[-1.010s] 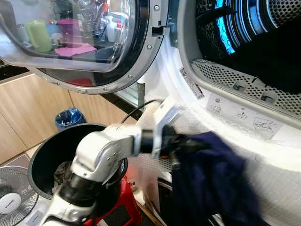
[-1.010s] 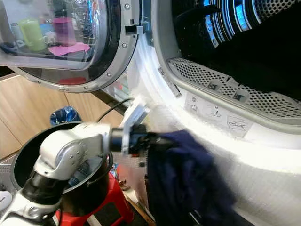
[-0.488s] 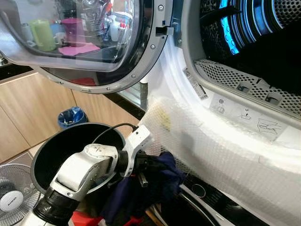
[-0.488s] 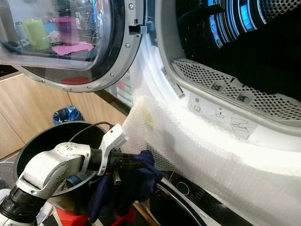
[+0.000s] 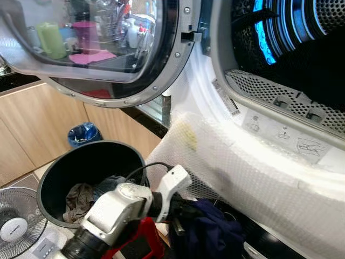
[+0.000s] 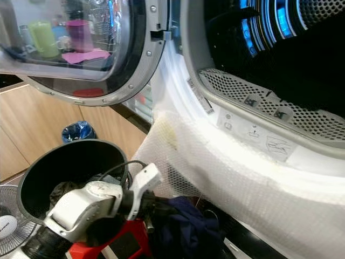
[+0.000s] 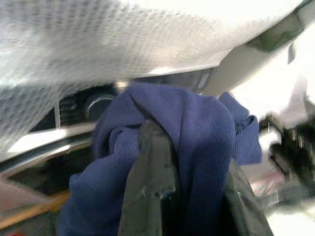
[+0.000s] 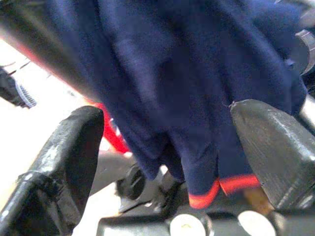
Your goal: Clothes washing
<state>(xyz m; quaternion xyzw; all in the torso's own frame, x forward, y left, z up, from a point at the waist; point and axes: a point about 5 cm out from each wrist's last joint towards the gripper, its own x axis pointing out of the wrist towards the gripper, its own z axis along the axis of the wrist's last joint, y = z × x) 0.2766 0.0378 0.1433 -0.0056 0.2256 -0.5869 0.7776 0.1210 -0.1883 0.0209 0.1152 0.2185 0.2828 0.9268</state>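
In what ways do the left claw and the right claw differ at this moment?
The left claw is shut on the navy garment, with cloth pinched between its fingers; the right claw is open, its two fingers wide apart. The garment bunches over the left claw, while it hangs loose between the right claw's fingers, its red-trimmed edge free. Both have black fingers and are beside the same garment.

My right tool holds its two black fingers spread wide apart. Between and beyond them hangs a navy blue garment with an orange-red hem band at its lowest edge. The cloth touches neither finger. A red object shows behind it, too blurred to identify.
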